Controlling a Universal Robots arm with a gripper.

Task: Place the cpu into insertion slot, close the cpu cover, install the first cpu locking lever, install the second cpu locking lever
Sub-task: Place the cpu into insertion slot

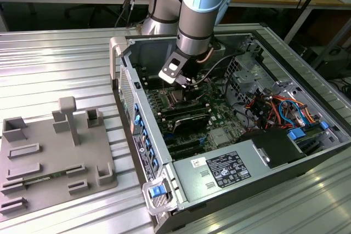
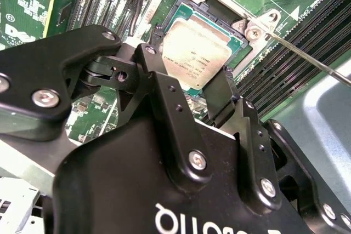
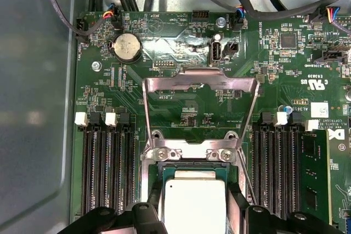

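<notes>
The cpu (image 2: 198, 53), a flat square chip with a dull silver top, lies within the insertion slot (image 2: 219, 13), whose black frame shows around it. My gripper (image 2: 187, 64) straddles the chip, with a black finger (image 2: 156, 61) pressed to one edge and the other finger against the opposite edge. In the first wrist view the cpu (image 3: 194, 201) sits between the same fingers (image 3: 151, 212). The cpu cover (image 3: 200, 80) stands swung open beyond the slot (image 3: 192, 164). A thin wire locking lever (image 2: 307, 53) is raised beside the socket. In the exterior view the gripper (image 1: 184, 83) hangs inside the open computer case.
Black memory slots (image 3: 107, 173) flank the socket on both sides. A coin battery (image 3: 127, 46) and cable bundles lie beyond the cover. The power supply (image 1: 230, 168) and drive cables fill the case's near end. A grey fixture plate (image 1: 49, 157) lies on the exterior view's left.
</notes>
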